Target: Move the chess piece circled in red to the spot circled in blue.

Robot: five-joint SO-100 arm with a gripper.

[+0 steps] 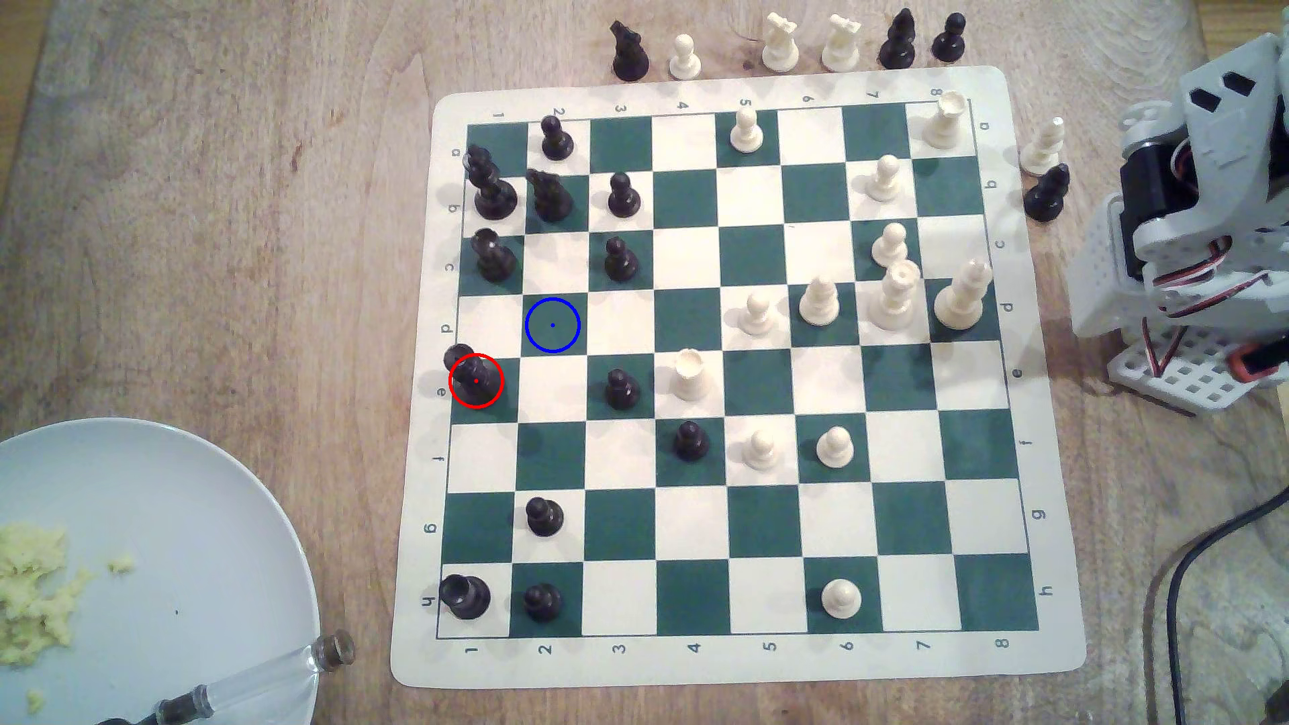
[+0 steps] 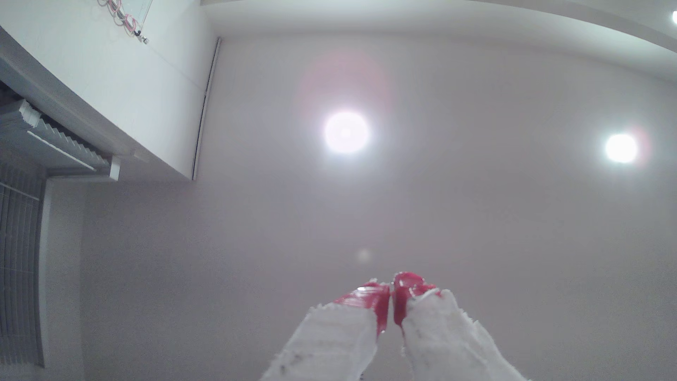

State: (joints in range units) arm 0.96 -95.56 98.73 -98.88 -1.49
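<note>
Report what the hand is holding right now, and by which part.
Nothing is held. The hand points up at the ceiling, its red-tipped fingers closed together with nothing between them. The black piece circled in red stands untouched on the board.

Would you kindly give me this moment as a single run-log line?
phase: not started | arm: folded beside board | gripper: shut, empty, pointing at ceiling | glossy black flat-topped chess piece: on red-ringed square | blue-ringed dark green square: vacant

We see the chessboard (image 1: 732, 376) evenly and warmly lit, its pieces casting only short soft shadows; the picture is slightly soft. In the wrist view two ceiling lamps (image 2: 346, 132) flare with pinkish haloes; the picture is hazy, with straight lines bowing toward the edges.
</note>
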